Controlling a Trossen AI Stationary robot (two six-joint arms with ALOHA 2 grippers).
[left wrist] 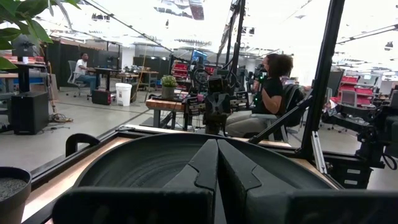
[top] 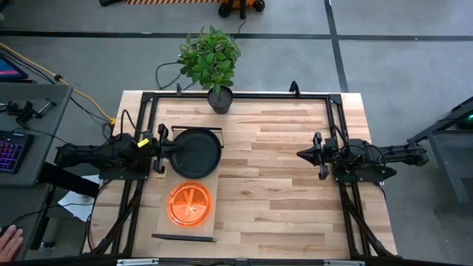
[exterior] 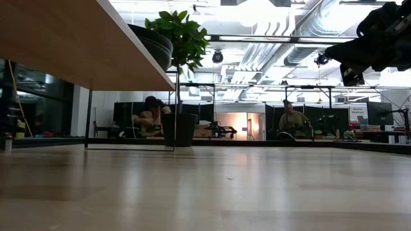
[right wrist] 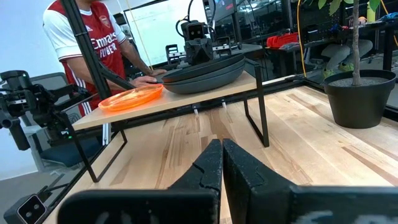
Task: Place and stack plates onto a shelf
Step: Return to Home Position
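A stack of dark plates point(top: 198, 153) point(right wrist: 208, 71) rests on the far half of the pale wood shelf point(top: 209, 182) point(right wrist: 186, 99). Orange translucent plates point(top: 189, 205) point(right wrist: 130, 98) lie on its near half. How many plates are in each pile does not show. My left gripper point(top: 171, 150) point(left wrist: 217, 146) is shut, held level from the table's left, with its tips over the left rim of the dark stack point(left wrist: 124, 168). My right gripper point(top: 299, 154) point(right wrist: 222, 146) is shut and hovers above the bare tabletop right of the shelf, pointing toward it. My left gripper: its shut fingers reach level over the left rim of the top dark plate point(left wrist: 93, 177), but they hide the spot beneath them, so I cannot tell whether they touch the plate.
A potted plant point(top: 219, 98) point(right wrist: 357, 93) stands at the table's far edge beside the shelf. The black frame rails point(top: 236, 94) run around the tabletop. A person in a red shirt point(right wrist: 93, 37) stands beyond the table's left side. Bare wood point(top: 273, 192) spreads between shelf and right arm.
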